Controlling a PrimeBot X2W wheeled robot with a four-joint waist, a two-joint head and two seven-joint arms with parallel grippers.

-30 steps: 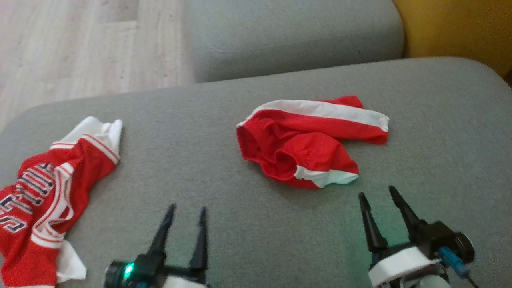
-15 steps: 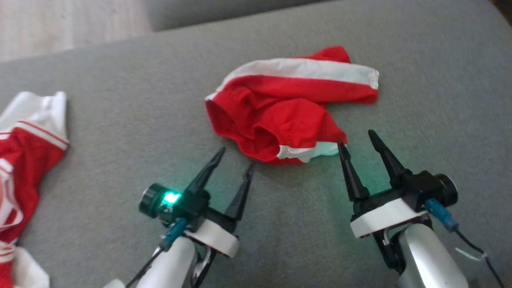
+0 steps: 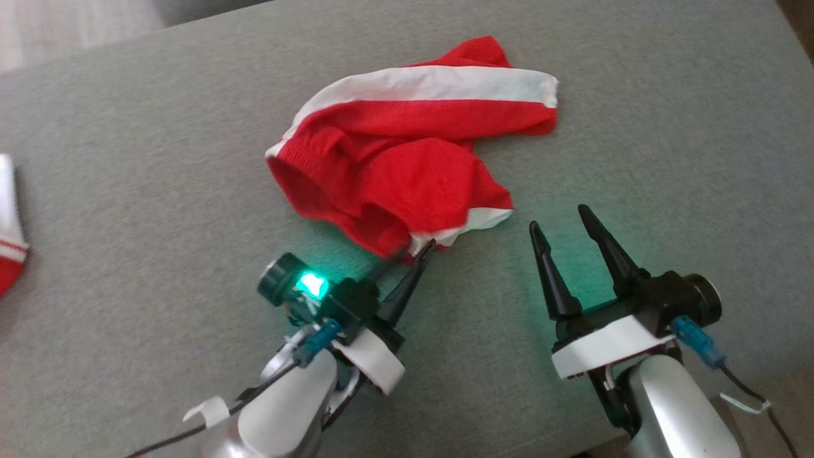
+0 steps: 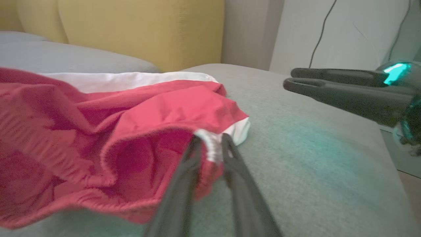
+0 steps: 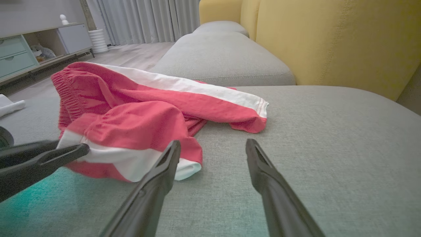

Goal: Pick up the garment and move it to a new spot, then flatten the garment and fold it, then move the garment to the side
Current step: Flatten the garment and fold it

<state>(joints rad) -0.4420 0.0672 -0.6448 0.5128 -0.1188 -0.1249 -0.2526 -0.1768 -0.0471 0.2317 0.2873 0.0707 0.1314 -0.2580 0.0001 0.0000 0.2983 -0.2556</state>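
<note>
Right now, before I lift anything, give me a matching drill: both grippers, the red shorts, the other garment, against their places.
1 left gripper; 2 right gripper; 3 red shorts; 4 other garment.
A open over bare cushion; B far left edge, head view; C astride the shorts' white hem; D crumpled mid-cushion.
Pairs: 1-C; 2-A; 3-D; 4-B.

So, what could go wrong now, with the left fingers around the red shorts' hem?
The left fingers seem to pinch only a thin bit of hem of the red shorts; it may slip out when lifted. The shorts lie crumpled, so lifting by one corner could leave them hanging twisted. The right fingers, open and apart from the cloth, give no support.
</note>
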